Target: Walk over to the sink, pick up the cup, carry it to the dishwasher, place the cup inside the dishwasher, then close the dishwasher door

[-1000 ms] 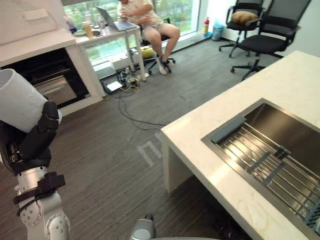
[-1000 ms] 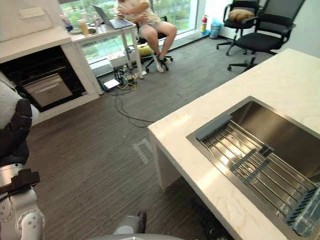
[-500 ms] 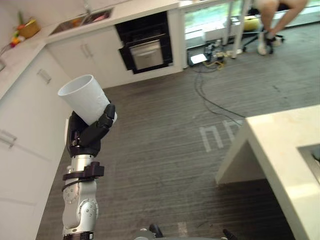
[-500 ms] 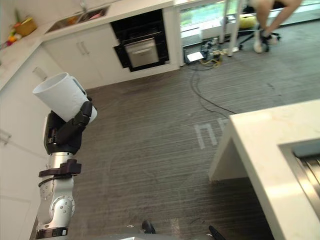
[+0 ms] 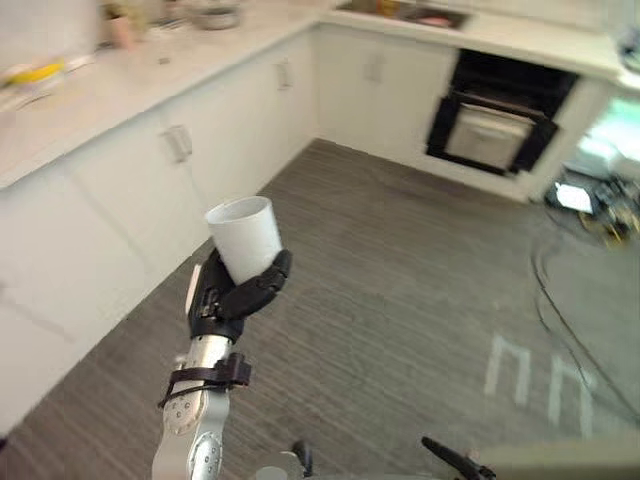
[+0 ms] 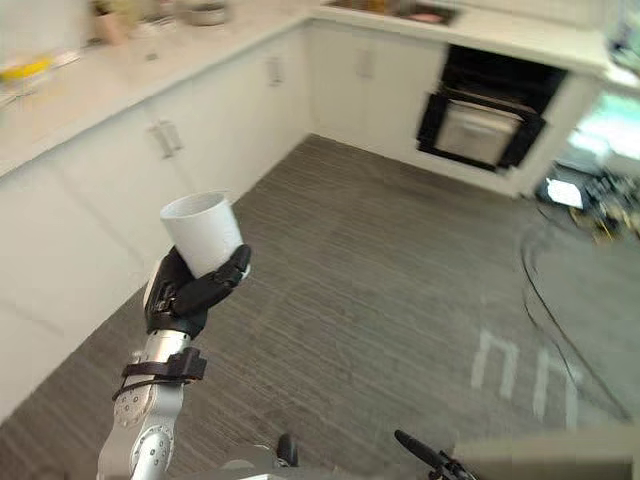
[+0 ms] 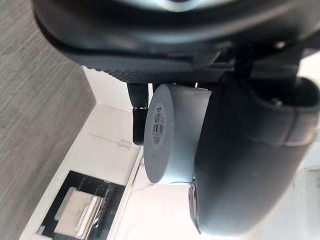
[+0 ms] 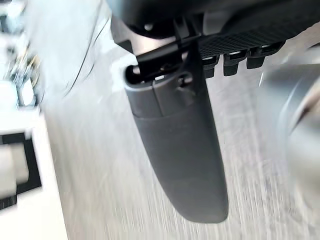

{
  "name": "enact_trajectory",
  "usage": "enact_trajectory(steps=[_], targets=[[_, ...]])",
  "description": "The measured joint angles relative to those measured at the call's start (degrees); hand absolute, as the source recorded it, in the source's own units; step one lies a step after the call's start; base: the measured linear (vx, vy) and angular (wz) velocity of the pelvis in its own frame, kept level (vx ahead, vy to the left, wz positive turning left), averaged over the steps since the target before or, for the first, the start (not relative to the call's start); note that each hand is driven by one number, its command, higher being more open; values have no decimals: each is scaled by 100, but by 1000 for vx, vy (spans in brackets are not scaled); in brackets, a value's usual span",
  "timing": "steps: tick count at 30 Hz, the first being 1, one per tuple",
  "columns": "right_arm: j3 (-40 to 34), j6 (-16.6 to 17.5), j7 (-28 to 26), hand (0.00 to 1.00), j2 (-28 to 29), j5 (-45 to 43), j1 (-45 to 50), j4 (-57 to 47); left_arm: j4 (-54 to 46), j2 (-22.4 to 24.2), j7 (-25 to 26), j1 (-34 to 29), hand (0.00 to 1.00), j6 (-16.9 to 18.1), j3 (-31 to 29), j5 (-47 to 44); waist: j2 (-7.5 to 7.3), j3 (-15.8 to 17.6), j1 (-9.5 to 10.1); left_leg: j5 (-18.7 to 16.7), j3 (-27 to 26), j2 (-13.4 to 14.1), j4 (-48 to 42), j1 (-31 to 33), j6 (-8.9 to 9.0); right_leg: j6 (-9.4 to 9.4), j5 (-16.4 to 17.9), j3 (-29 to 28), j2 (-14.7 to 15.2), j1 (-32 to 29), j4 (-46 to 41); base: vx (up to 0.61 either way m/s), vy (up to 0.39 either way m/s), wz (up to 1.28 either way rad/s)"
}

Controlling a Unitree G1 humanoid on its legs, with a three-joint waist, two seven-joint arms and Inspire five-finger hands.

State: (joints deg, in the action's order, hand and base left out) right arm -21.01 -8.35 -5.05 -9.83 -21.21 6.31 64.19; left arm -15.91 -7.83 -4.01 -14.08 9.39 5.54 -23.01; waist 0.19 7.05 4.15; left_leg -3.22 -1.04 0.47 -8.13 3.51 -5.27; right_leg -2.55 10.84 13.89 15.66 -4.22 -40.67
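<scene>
A white cup (image 5: 245, 235) stands nearly upright, mouth up, in my left hand (image 5: 232, 297), which is raised over the grey wood-grain floor. The dark fingers and thumb curl round the cup's lower half. In the left wrist view the cup's base (image 7: 161, 135) shows beside the thumb (image 7: 245, 150). A black built-in appliance with a pale grey front panel (image 5: 497, 125) sits in the far run of white cabinets, well beyond the cup. My right hand (image 8: 180, 145) hangs over the floor holding nothing, its thumb straight.
White cabinets with bar handles (image 5: 175, 145) run along the left under a pale counter (image 5: 90, 85) that holds small items. A sink (image 5: 405, 12) is set in the far counter. Cables (image 5: 590, 215) lie on the floor at right, near white floor marks (image 5: 530, 365).
The whole view has swung left, from the pale island and seated person to the cabinet corner. The cup stays in my left hand and now sits more upright.
</scene>
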Motion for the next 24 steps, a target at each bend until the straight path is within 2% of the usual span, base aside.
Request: enact_trajectory(steps=[1, 2, 3, 4, 5, 6, 9, 12, 15, 18, 24], targets=[[3, 42, -44, 100, 57, 3, -36, 29, 48, -34, 1, 9, 0, 19, 137, 75, -2, 0, 0, -33, 192, 0, 23, -6, -39, -155, 81, -274, -124, -219, 532, 69, -61, 108], [5, 56, -74, 100, 102, 10, -63, 39, 50, -66, 13, 9, 0, 19, 209, 121, -14, -6, 0, -39, 222, 12, 31, 5, -29, -209, 94, -457, -176, -331, 779, 67, -101, 86], [82, 51, -132, 100, 180, 18, -85, 50, 49, -187, 86, 43, 0, -7, 393, 225, -72, -38, -35, -70, 190, 17, -14, 52, 54, -452, -41, -763, -277, -485, 1377, 63, -149, 74], [255, 38, -175, 100, 240, 13, -81, 87, 48, -351, 169, 138, 0, -92, 583, 350, -183, -87, -86, -98, 169, -23, -76, 84, 180, -723, -568, -820, -276, -491, 2021, 70, -183, 67], [359, 34, -183, 100, 277, 10, -81, 110, 48, -407, 189, 194, 0, -147, 629, 428, -276, -111, -95, -118, 126, -57, -90, 81, 239, -684, -902, -807, -279, -483, 2270, 131, -339, 35], [570, 39, -212, 100, 336, -8, -98, 106, 104, -367, 314, 318, 0, -252, 669, 577, -415, -147, -89, -233, -162, -15, -259, 118, 454, -509, -968, -634, -281, -346, 2687, 123, -305, -7], [654, 95, -206, 100, 234, -179, -107, -25, 254, -83, 438, 473, 0, -299, 767, 605, -142, -292, -208, -379, -380, 507, -503, 366, 741, -268, -1170, -634, -777, -257, 3318, 167, -245, -33], [686, 94, -264, 100, 38, -399, -89, -65, 417, -20, 382, 674, 0, -300, 778, 605, -118, -292, -429, -189, -512, 733, -183, -59, 1051, -235, -1182, -693, -1006, -15, 3482, 162, -148, -29], [669, 93, -326, 100, -183, -787, -21, -227, 645, -28, 351, 834, 0, -263, 673, 602, -96, -296, -526, -173, -778, 743, 58, -353, 1072, -203, -1204, -883, -1051, 102, 3678, 105, -28, -41], [666, 99, -405, 100, -165, -909, 26, -244, 812, -82, 391, 850, 0, -251, 507, 601, -82, -299, -553, -174, -978, 719, 151, -489, 1072, -196, -1259, -1052, -1055, 151, 3821, 49, 40, -35], [766, 99, -612, 100, 83, -900, 252, -224, 946, -198, 498, 813, 0, -212, 219, 591, 145, -309, -624, -220, -1182, 693, 156, -624, 1053, -208, -1444, -1273, -1063, 267, 4080, -21, 19, -17]])
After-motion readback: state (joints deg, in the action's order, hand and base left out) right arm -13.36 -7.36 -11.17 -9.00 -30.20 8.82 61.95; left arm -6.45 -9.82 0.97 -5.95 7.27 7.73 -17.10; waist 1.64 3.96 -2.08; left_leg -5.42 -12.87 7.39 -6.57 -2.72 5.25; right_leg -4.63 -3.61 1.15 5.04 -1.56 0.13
